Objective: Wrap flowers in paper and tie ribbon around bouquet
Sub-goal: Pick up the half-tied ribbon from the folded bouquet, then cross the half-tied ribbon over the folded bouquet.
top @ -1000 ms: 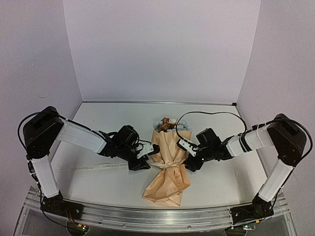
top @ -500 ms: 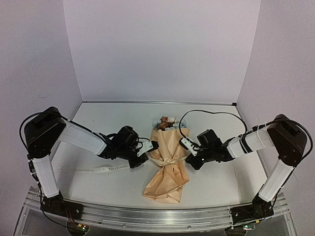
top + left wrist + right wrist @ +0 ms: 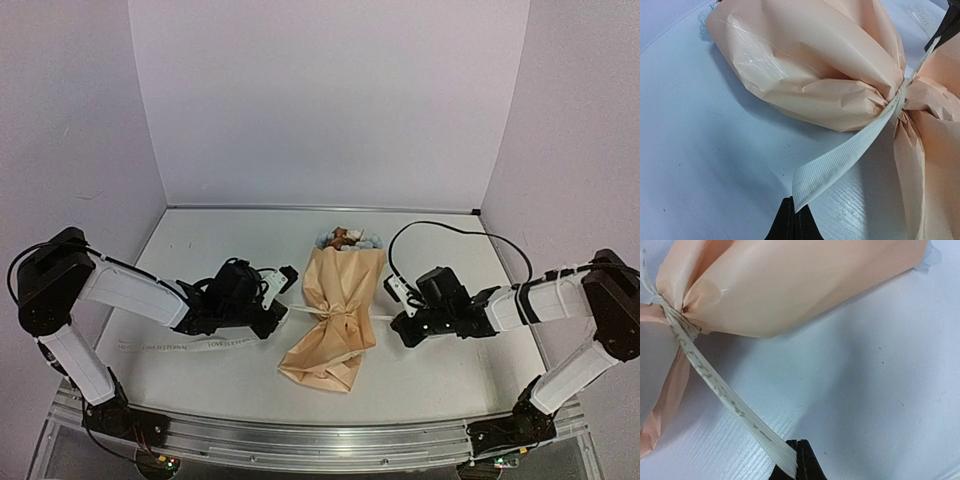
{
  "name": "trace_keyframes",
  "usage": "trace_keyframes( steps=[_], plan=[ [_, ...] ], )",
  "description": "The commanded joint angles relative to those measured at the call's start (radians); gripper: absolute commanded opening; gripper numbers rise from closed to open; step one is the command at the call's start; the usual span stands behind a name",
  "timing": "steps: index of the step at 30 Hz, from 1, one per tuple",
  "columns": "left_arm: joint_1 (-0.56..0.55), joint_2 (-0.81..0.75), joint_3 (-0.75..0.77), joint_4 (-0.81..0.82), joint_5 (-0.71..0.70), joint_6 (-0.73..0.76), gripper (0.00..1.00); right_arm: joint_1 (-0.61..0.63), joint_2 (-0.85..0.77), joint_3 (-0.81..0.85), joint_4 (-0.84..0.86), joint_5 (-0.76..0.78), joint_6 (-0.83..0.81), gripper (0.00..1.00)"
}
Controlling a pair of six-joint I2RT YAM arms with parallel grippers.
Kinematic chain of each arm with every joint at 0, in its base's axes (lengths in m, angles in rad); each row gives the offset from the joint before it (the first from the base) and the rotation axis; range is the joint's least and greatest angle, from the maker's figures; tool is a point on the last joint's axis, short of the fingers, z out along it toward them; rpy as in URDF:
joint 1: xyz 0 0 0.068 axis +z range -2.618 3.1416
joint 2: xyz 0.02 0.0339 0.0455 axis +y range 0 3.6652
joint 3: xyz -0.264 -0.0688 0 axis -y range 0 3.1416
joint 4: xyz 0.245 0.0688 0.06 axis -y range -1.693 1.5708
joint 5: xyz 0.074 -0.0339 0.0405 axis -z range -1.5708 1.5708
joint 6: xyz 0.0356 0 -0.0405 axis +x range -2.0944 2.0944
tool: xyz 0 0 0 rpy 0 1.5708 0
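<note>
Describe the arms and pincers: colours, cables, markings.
Both arms are the same build. The left arm and right arm have black joint housings and white link covers. The left pincer and right pincer have thin black fingers. A black cable loops off the right arm's wrist. No markings are legible.

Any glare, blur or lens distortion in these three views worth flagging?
Top external: even, soft light; the near rail is bowed by the wide lens. Left wrist: glare on the table beside the ribbon, sheen on the paper. Right wrist: similar table glare, ribbon lettering soft.
</note>
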Motion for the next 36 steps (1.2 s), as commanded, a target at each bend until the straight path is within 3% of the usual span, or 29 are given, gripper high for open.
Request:
trace_keyframes(
  steps=[1,5,10,17,23,36],
  plan=[
    [0.013,-0.074,-0.056,0.002,-0.104,-0.115,0.00,-0.019,-0.035,-0.048,-0.145,0.194,0.056,0.00],
    [-0.061,-0.079,-0.069,0.004,-0.081,-0.073,0.00,-0.019,-0.075,0.002,-0.216,0.123,0.097,0.00],
    [-0.129,-0.032,-0.039,-0.021,-0.067,-0.081,0.00,-0.017,-0.112,0.182,-0.523,-0.003,0.249,0.00],
    [-0.173,0.033,0.006,-0.004,-0.041,-0.112,0.00,-0.017,-0.090,0.444,-0.887,-0.189,0.586,0.00],
    [-0.203,0.099,0.075,0.018,-0.020,-0.135,0.00,0.000,-0.037,0.510,-0.881,-0.305,0.835,0.00],
    [-0.220,0.169,0.144,0.029,-0.019,-0.184,0.00,0.146,0.122,0.485,-0.874,-0.244,0.812,0.00]
  ],
)
